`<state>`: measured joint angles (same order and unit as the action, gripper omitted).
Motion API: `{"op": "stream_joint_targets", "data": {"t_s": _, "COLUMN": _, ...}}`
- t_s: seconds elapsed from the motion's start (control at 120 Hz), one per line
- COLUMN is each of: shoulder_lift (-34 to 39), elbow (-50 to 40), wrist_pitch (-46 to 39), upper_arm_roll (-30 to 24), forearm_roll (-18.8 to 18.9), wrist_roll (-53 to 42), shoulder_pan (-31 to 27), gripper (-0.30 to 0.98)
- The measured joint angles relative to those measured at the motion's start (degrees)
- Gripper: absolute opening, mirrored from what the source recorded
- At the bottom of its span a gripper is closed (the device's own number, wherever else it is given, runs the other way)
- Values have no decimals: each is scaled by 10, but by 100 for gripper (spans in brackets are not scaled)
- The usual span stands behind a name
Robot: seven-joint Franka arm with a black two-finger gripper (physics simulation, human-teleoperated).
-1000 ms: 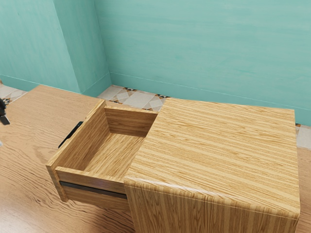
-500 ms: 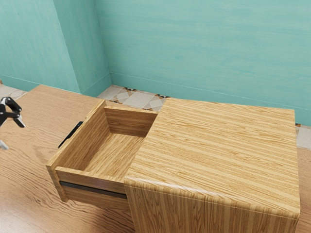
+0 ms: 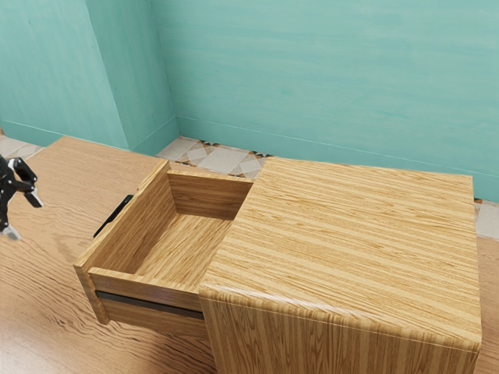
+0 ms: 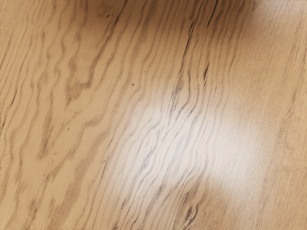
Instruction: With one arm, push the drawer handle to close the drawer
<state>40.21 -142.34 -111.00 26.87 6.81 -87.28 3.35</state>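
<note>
At the exterior view's left edge, my gripper [image 3: 24,216] hangs over the table with its two fingertips apart and nothing between them. The drawer [image 3: 129,226] stands pulled well out of the wooden cabinet [image 3: 351,241], and its inside is bare. A black handle [image 3: 114,216] sits on the drawer's front panel, on the side facing my gripper. A stretch of table separates the fingertips from that handle; they do not touch it.
Under the hand, the wrist view has the wood-grained table [image 4: 96,96] with a bright reflection on it. Behind the table rise turquoise walls [image 3: 312,70] above a patterned tile floor [image 3: 226,158].
My gripper has come further into the exterior view from its left edge, and both fingertips have become visible there. Drawer and cabinet have stayed where they were.
</note>
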Motion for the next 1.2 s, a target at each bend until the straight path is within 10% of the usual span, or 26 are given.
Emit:
{"op": "stream_joint_targets", "data": {"t_s": 0.392, "shoulder_lift": -34, "elbow": 9, "wrist_pitch": -37, "upper_arm_roll": -9, "forearm_roll": -26, "wrist_roll": 14, "shoulder_pan": 26, "gripper": 0}}
{"op": "stream_joint_targets", "data": {"t_s": 1.2, "shoulder_lift": -23, "elbow": -6, "wrist_pitch": -44, "upper_arm_roll": -37, "forearm_roll": -103, "wrist_roll": 18, "shoulder_pan": 88, "gripper": -10}}
